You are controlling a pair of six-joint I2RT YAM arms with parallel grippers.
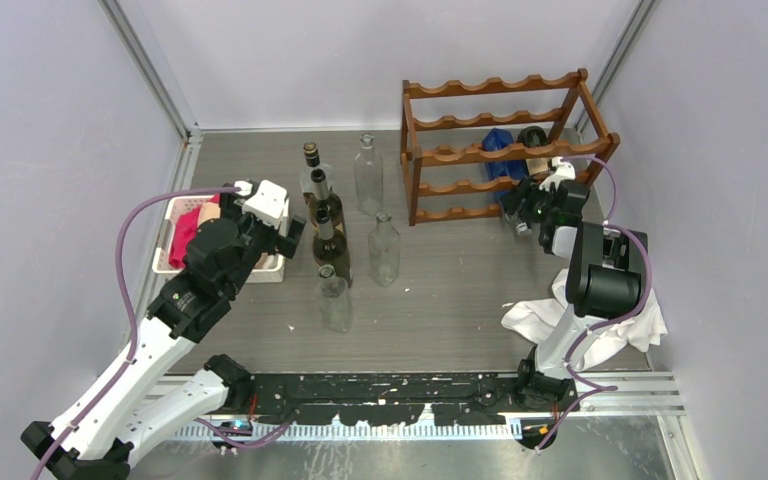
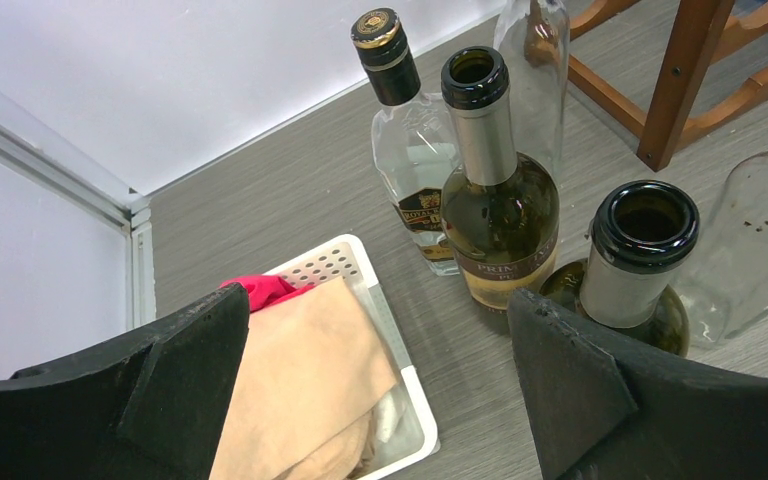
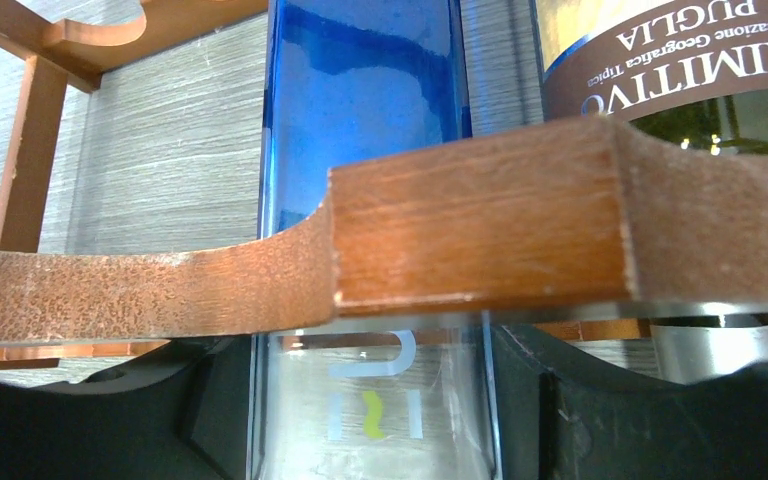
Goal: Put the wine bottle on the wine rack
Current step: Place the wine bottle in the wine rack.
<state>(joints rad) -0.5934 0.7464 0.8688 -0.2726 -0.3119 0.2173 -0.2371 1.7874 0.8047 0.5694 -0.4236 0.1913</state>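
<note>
Pinching jaws belong to the right gripper (image 3: 375, 425): its dark fingers (image 3: 210, 410) press against both sides of the blue glass wine bottle (image 3: 360, 110), at the clear end that carries a white and yellow-green logo I cannot read. That bottle lies in the reddish-brown wooden wine rack with scalloped rails (image 3: 480, 230), and one rail crosses in front of it. Just beside it in the same tier lies a dark green glass bottle (image 3: 700, 120) whose brown label reads "PRIMITIVO", "PUGLIA" and "Indicazione Geografica Tipica", seen upside down.

The left gripper (image 2: 375, 310) hangs over the grey wood-grain table (image 2: 260, 210) with its jaws spread wide and nothing between them. Under it sits a white perforated plastic basket (image 2: 400, 330) holding a beige cloth (image 2: 300, 390) and a red cloth (image 2: 260, 290). Near the basket stands an upright, uncorked green glass bottle with a silver neck (image 2: 500, 220), its label showing "PRIM" before it curves away. Behind it stands a clear bottle with a black and gold cap (image 2: 410, 160); its dark label is too small to read.
</note>
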